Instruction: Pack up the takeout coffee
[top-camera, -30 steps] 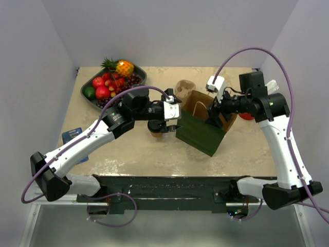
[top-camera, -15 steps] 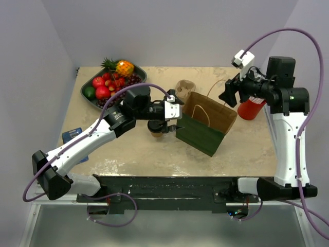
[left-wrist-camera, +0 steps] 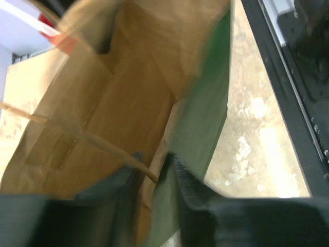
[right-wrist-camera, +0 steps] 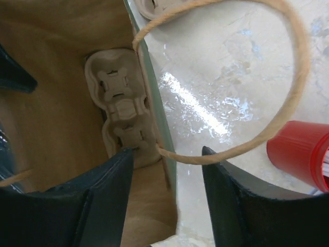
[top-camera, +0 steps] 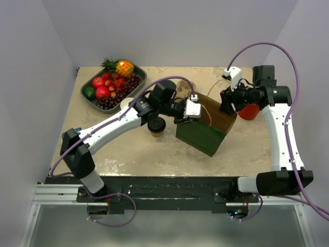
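- The left gripper (left-wrist-camera: 156, 164) is at the near-left rim of the tall dark green paper bag (top-camera: 200, 135). One finger is inside against the brown lining and the other is outside on the green wall. The fingers are close to the paper, but the wrist view is blurred, so I cannot tell whether they pinch it.
- The right gripper (right-wrist-camera: 167, 152) is at the opposite, far-right rim of the same bag. Its jaws are spread wide, one finger inside and one outside. The wall passes between them unclamped, so this gripper grasps nothing.
- The thin twine handle (right-wrist-camera: 288, 67) on this side rises from the wall between the fingers and loops outward over the bench (top-camera: 128, 154), a beige marbled surface.
- The bag stands upright and open on the bench. On its bottom lies a pale pulp cardboard carrier (right-wrist-camera: 121, 103), against the wall.
- The small kraft-tan paper cup (top-camera: 157, 125) with a round black plastic lid stands upright on the bench, outside the bag. It is near the bag's left corner but apart from it, just beside the left arm. Neither gripper touches it.
- Another pale pulp piece (top-camera: 183, 87) shows behind the bag.
- A red plastic cup (right-wrist-camera: 303, 149) stands outside the bag, near the right gripper.
- A dark tray of fruit (top-camera: 83, 88) sits at the far-left corner, well apart from the bag.
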